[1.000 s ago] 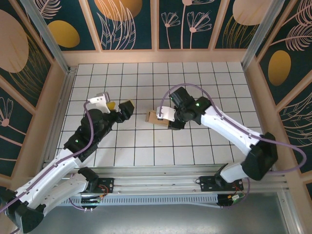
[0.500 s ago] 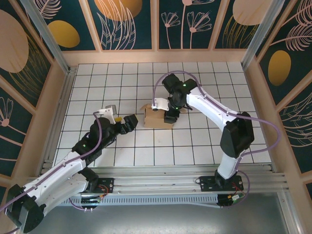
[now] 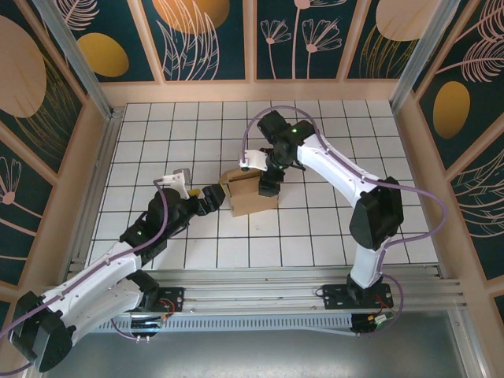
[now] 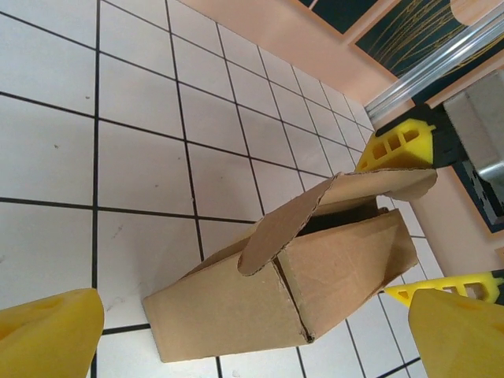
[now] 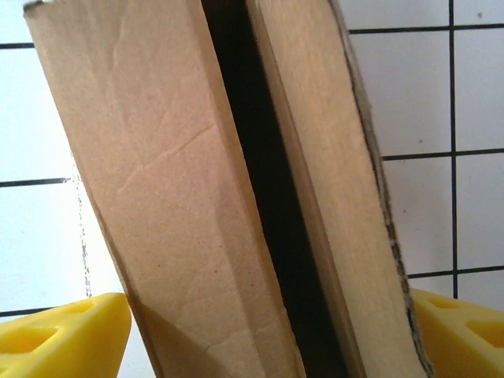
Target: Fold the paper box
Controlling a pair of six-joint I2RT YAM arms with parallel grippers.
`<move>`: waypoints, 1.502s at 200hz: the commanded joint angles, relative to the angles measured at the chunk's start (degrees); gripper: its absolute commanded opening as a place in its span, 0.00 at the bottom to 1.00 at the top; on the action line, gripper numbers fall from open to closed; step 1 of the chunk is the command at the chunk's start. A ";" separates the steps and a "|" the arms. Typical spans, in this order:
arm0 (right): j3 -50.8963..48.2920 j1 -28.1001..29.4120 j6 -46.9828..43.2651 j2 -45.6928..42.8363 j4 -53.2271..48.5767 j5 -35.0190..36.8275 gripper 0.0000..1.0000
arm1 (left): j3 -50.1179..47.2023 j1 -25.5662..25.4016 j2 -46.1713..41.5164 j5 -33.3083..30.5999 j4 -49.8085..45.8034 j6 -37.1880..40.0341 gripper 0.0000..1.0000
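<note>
White gridded table (image 3: pixel 197 126) ringed by leaf-patterned walls (image 3: pixel 299 39).

One paper box (image 3: pixel 248 201), two end effectors (image 3: pixel 211 197) (image 3: pixel 266 186)

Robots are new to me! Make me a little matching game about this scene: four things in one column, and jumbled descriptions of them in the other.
Things:
1. paper box
2. left arm's fingers
3. right arm's fingers
4. table

Descriptions:
A. white tiles with black grid lines
B. spread wide open, the box lying just ahead of them
C. over the box, one on each side of its cardboard walls
D. brown, partly folded, one flap raised

Pairs: 1-D, 2-B, 3-C, 4-A
</note>
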 commanded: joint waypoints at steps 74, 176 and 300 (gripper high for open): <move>-3.26 0.14 0.48 -1.25 2.42 -1.67 0.75 | 2.12 0.33 2.35 0.04 -3.40 -7.26 0.97; -7.70 0.86 0.46 -3.85 6.72 -1.58 0.50 | 3.17 0.39 0.39 2.32 -4.41 -16.30 0.60; -8.92 0.61 -0.25 -5.16 7.74 -2.28 0.51 | 27.64 0.38 14.11 6.18 -30.53 27.57 0.64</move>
